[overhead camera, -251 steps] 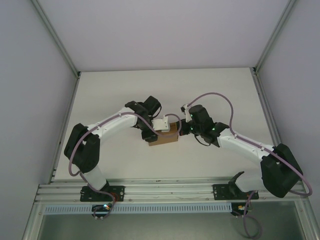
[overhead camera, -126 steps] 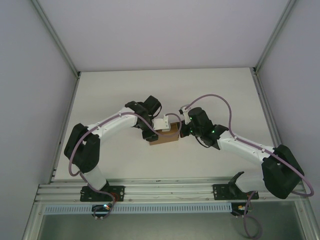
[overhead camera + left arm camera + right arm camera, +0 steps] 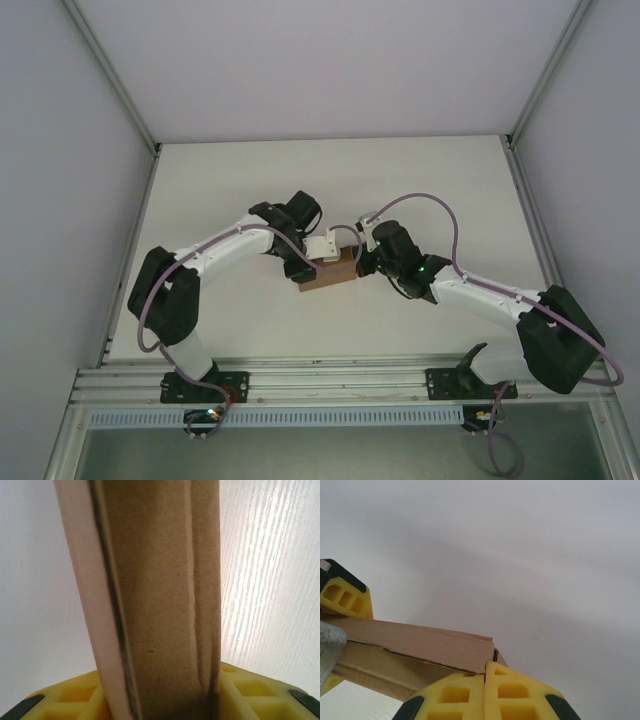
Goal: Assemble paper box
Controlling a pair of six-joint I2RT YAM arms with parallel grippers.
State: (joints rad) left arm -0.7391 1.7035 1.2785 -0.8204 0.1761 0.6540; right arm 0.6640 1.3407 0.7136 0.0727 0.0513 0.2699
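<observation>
The paper box [image 3: 328, 273] is a small brown cardboard box near the table's middle. My left gripper [image 3: 316, 256] is shut on it from the left. In the left wrist view the paper box [image 3: 160, 590] stands edge-on between the yellow fingers [image 3: 75, 700], with a seam down its face. My right gripper [image 3: 362, 262] is at the box's right end. In the right wrist view the right gripper [image 3: 485, 669] has its yellow pads pressed together, and their tips touch the corner of the paper box [image 3: 420, 642]. A left finger [image 3: 342, 597] shows at the box's far end.
The white table [image 3: 330, 180] is ringed by pale walls and aluminium rails [image 3: 130, 110]. A rail with a cable duct [image 3: 330, 385] runs along the near edge by both arm bases. Both arms' purple cables [image 3: 420, 200] loop above the table.
My right arm has barely moved, turning its gripper a little at the box's right end. The left arm and the box have stayed in place.
</observation>
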